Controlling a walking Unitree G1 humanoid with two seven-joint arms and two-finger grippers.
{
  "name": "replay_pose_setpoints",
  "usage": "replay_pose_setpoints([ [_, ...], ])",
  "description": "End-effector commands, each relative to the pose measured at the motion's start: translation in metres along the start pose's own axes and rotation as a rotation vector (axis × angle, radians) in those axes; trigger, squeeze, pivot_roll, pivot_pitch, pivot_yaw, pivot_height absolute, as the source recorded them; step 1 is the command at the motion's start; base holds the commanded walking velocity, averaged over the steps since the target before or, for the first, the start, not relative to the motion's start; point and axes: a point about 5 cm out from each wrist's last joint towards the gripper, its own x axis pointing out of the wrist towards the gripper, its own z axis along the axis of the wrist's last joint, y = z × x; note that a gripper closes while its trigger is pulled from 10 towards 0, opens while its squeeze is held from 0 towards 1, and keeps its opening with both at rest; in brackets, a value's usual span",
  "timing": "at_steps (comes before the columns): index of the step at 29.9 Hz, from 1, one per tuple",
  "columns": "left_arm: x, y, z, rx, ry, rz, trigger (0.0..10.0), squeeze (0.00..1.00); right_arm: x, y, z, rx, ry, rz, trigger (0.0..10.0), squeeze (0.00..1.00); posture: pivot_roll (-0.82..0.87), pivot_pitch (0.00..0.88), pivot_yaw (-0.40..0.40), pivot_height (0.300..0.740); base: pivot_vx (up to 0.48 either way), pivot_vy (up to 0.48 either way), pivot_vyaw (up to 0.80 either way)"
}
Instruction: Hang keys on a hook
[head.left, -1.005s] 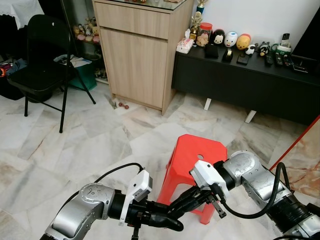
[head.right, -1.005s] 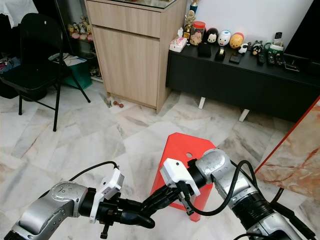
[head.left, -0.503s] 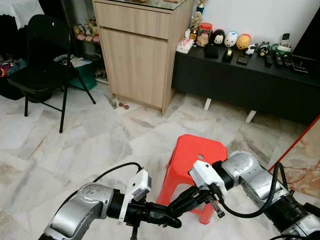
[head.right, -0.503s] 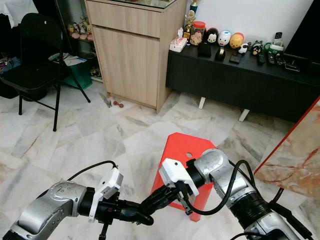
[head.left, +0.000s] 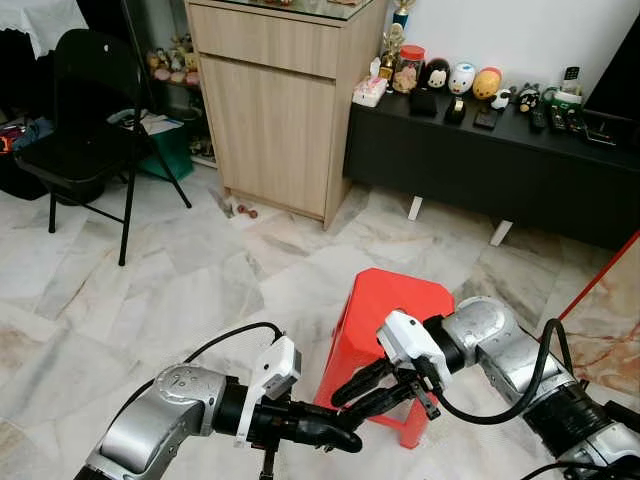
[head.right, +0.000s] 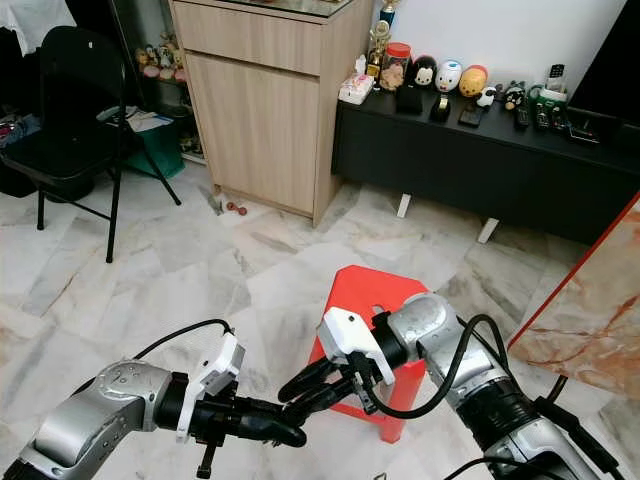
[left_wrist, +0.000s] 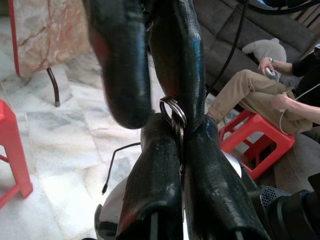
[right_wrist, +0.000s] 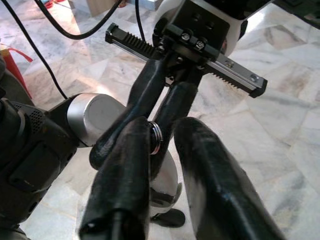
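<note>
Keys in hand, no hook reached; hanging not yet begun.
Left claw (head.left: 335, 438) clamped on key ring (left_wrist: 173, 111); right claw (head.left: 352, 393) fingers apart beside it, just before the red stool (head.left: 390, 305).

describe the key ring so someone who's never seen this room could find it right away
Start at the red plastic stool on the marble floor; the two silver arms meet just in front of it. The key ring is the small silver split ring pinched between the black fingers of the left gripper, with the open right gripper just beside it. It is the only shiny metal loop among matte black fingers.
</note>
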Motion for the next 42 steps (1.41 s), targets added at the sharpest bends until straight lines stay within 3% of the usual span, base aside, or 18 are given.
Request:
replay_pose_setpoints([
  [1, 0.003, -0.003, -0.001, 0.007, 0.018, -0.019, 0.0, 0.0, -0.012, -0.005, 0.008, -0.023, -0.013, -0.062, 10.0, 1.0, 0.06, 0.049, -0.098, 0.74, 0.0, 0.0, 0.0],
  [5, 0.003, -0.002, -0.001, 0.008, 0.018, -0.018, 0.0, 0.0, -0.011, -0.004, 0.007, -0.025, -0.017, -0.053, 10.0, 1.0, 0.06, 0.049, -0.098, 0.74, 0.0, 0.0, 0.0],
  [6, 0.003, -0.002, -0.001, 0.008, 0.018, -0.017, 0.0, 0.0, -0.01, -0.003, 0.007, -0.026, -0.017, -0.052, 10.0, 0.74, 0.06, 0.049, -0.098, 0.74, 0.0, 0.0, 0.0],
  [7, 0.003, -0.002, -0.001, 0.01, 0.019, -0.015, 0.0, 0.0, -0.009, -0.002, 0.007, -0.03, -0.016, -0.045, 10.0, 0.0, 0.06, 0.049, -0.098, 0.74, 0.0, 0.0, 0.0],
  [8, 0.003, -0.001, -0.001, 0.013, 0.019, -0.01, 0.0, 0.0, -0.009, -0.001, 0.006, -0.03, -0.015, -0.036, 10.0, 0.0, 0.06, 0.05, -0.099, 0.74, 0.0, 0.0, 0.0],
  [10, 0.004, 0.001, -0.001, 0.019, 0.019, 0.013, 10.0, 0.0, -0.008, 0.0, 0.006, -0.019, -0.018, -0.023, 10.0, 0.0, 0.06, 0.05, -0.099, 0.74, 0.0, 0.0, 0.0],
  [11, 0.004, 0.001, -0.001, 0.019, 0.019, 0.013, 10.0, 0.0, -0.008, 0.0, 0.006, -0.015, -0.019, -0.019, 10.0, 0.0, 0.06, 0.05, -0.099, 0.74, 0.0, 0.0, 0.0],
  [12, 0.004, 0.001, -0.001, 0.02, 0.019, 0.013, 10.0, 0.0, -0.007, 0.001, 0.006, -0.01, -0.019, -0.014, 10.0, 1.0, 0.06, 0.05, -0.1, 0.74, 0.0, 0.0, 0.0],
  [18, 0.005, 0.001, 0.0, 0.022, 0.019, 0.015, 10.0, 0.0, -0.007, 0.001, 0.006, -0.013, -0.013, -0.012, 10.0, 1.0, 0.06, 0.05, -0.102, 0.74, 0.0, 0.0, 0.0],
  [19, 0.005, 0.001, 0.0, 0.022, 0.019, 0.015, 10.0, 0.0, -0.007, 0.002, 0.005, -0.014, -0.014, -0.006, 10.0, 0.0, 0.06, 0.05, -0.102, 0.74, 0.0, 0.0, 0.0],
  [35, 0.005, 0.002, 0.0, 0.025, 0.016, 0.025, 10.0, 0.0, -0.005, 0.005, 0.004, -0.002, -0.006, 0.019, 10.0, 0.0, 0.06, 0.05, -0.103, 0.74, 0.0, 0.0, 0.0],
  [36, 0.005, 0.003, 0.0, 0.026, 0.015, 0.025, 10.0, 0.0, -0.005, 0.005, 0.004, 0.001, -0.006, 0.023, 4.8, 0.0, 0.06, 0.05, -0.103, 0.74, 0.0, 0.0, 0.0],
  [37, 0.005, 0.003, 0.0, 0.026, 0.015, 0.025, 10.0, 0.0, -0.005, 0.006, 0.004, 0.003, -0.005, 0.025, 0.9, 0.0, 0.06, 0.05, -0.103, 0.74, 0.0, 0.0, 0.0],
  [38, 0.005, 0.003, 0.0, 0.026, 0.015, 0.025, 10.0, 0.0, -0.005, 0.006, 0.004, 0.005, -0.005, 0.028, 0.0, 0.0, 0.06, 0.05, -0.103, 0.74, 0.0, 0.0, 0.0],
  [42, 0.005, 0.003, 0.0, 0.025, 0.013, 0.025, 10.0, 0.0, -0.005, 0.007, 0.004, 0.009, -0.005, 0.034, 0.0, 0.0, 0.06, 0.05, -0.104, 0.74, 0.0, 0.0, 0.0],
])
